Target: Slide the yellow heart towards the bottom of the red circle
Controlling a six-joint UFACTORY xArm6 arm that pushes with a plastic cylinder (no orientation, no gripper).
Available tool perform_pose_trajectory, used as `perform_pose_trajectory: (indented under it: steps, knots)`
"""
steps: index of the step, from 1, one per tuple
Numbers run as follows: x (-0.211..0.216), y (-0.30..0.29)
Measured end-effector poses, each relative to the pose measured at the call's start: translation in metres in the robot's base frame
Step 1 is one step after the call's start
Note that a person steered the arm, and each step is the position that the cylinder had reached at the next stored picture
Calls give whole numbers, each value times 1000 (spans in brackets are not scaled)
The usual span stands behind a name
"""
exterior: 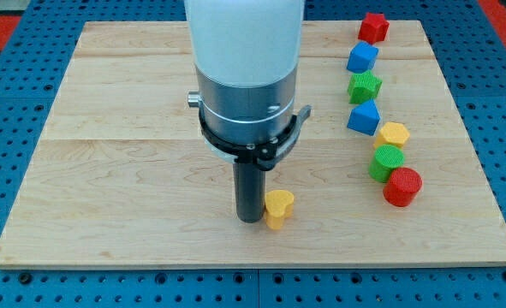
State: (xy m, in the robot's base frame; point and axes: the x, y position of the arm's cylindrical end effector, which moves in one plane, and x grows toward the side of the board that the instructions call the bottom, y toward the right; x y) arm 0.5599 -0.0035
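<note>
The yellow heart [278, 208] lies on the wooden board near the view's bottom centre. My tip [251, 219] stands right against its left side, touching or nearly touching it. The red circle [402, 186] sits at the view's right, well to the right of the heart and slightly higher. The arm's white and grey body rises above the tip and hides the board's top middle.
A line of blocks runs down the right side: a red star [373, 26], a blue block [362, 57], a green star [365, 86], a blue triangle [364, 117], a yellow hexagon [393, 134] and a green circle [386, 161] touching the red circle. The board's bottom edge [253, 263] is close below the heart.
</note>
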Motion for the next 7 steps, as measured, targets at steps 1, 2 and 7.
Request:
perform_pose_trajectory:
  steps: [1, 2, 7]
  knots:
    - [2, 15]
    - [2, 35]
    - [-9, 39]
